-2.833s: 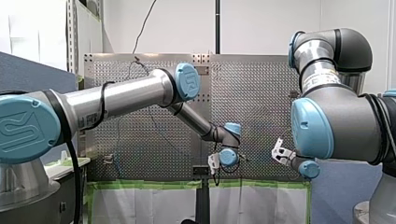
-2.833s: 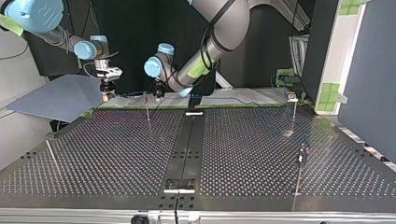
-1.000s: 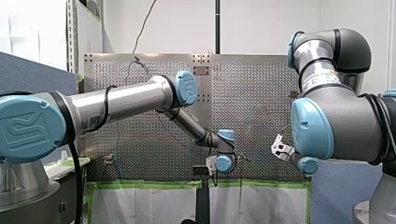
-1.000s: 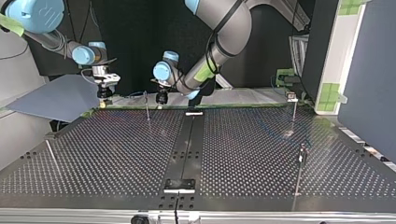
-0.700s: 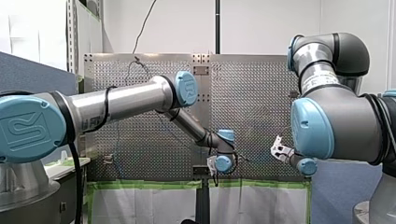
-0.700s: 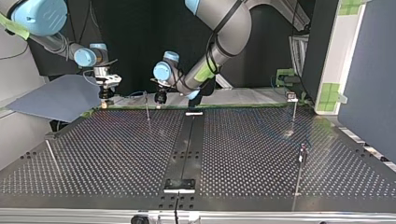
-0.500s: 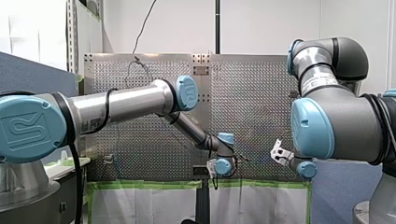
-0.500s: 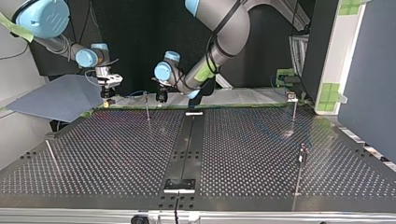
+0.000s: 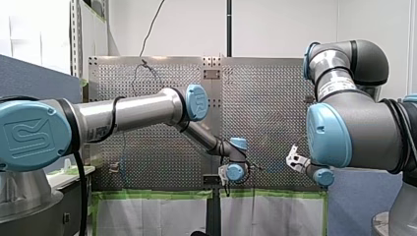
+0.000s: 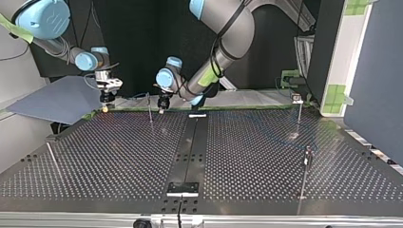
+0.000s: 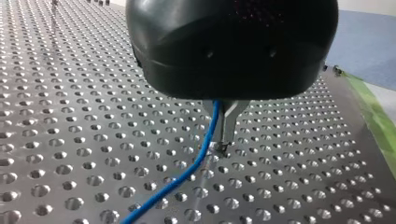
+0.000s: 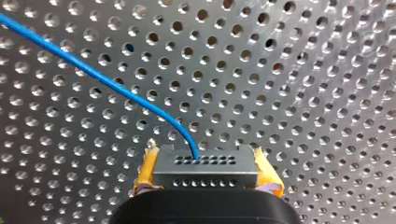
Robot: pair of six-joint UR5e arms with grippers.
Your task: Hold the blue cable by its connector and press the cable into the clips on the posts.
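The right claw (image 12: 205, 160) was clamped on the grey connector (image 12: 205, 175), with one yellow pad (image 12: 145, 173) bearing on each end of the block. The blue cable (image 12: 116, 88) left the connector's perforated face, curved upward, and ran off over the perforated counter (image 12: 303, 70).

The left claw (image 11: 224, 145) pointed down at the counter with its tips at or very near the surface. Its metal fingers (image 11: 231, 119) met at the tips. The cable passed between them just under the black housing, so this claw was closed around the cable. Below the fingers the cable slanted away low across the holes.

Reference point: the thin upright post (image 10: 150, 108) near the counter's far edge in the top view.
- The left claw stood just beside the post, at its right in that view.
- The right claw hung on the opposite side of the post, farther from it, with the connector held above the counter's far edge.
- The cable's run past the post was too faint to tell whether it sat in the post's clip.
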